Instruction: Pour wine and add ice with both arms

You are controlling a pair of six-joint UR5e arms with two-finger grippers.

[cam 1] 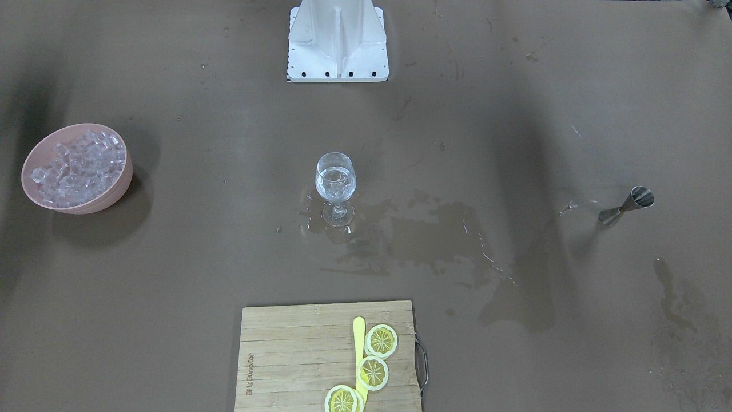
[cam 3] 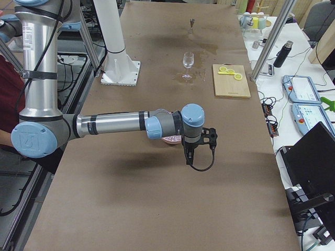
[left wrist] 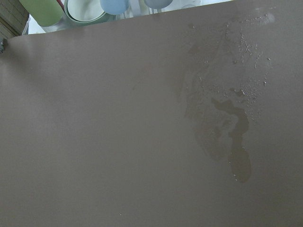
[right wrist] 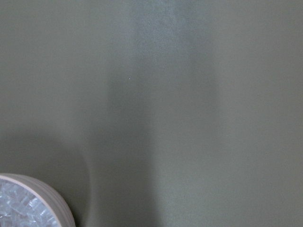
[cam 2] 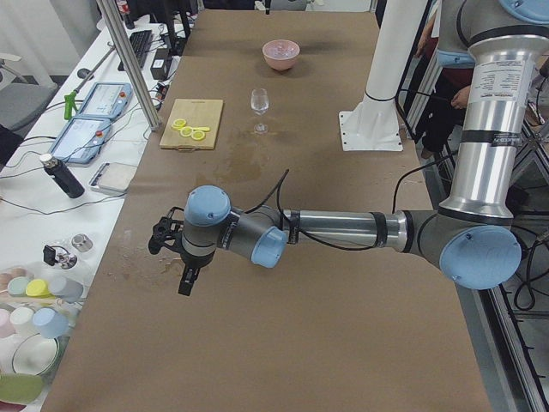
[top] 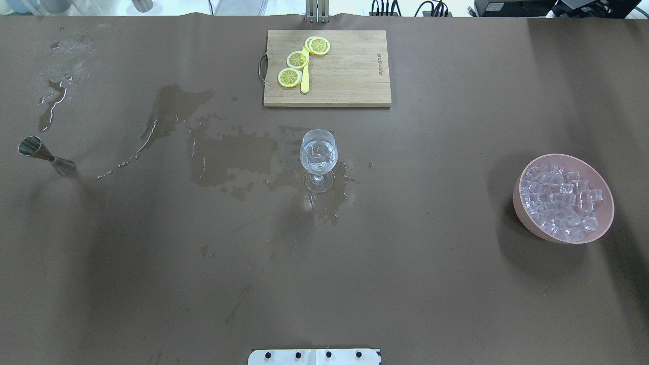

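Stage: pouring seemingly done, icing likely pending | wine (top: 318, 157) sitting in glass (top: 318, 183) at centre; ice (top: 563, 203) heaping in bowl (top: 525, 216) at 3 o'clock | left gripper (cam 2: 185, 281), right gripper (cam 3: 188, 156) hovering; both open and empty | next: right gripper probably needing lowering onto ice

A wooden cutting board (top: 350, 76) lies at the far middle edge of the brown tabletop (top: 431, 279), its metal handle (top: 262, 67) on the short side toward the robot's left. On the board, three lemon slices (top: 297, 59) lie in a row along a yellow stick-like utensil (top: 304, 83). Wet patches (top: 228, 157) spread across the tabletop near the board. A separate puddle (top: 50, 104) lies near the far left corner. The white bolted base block (cam 1: 338, 43) stands at the near edge.
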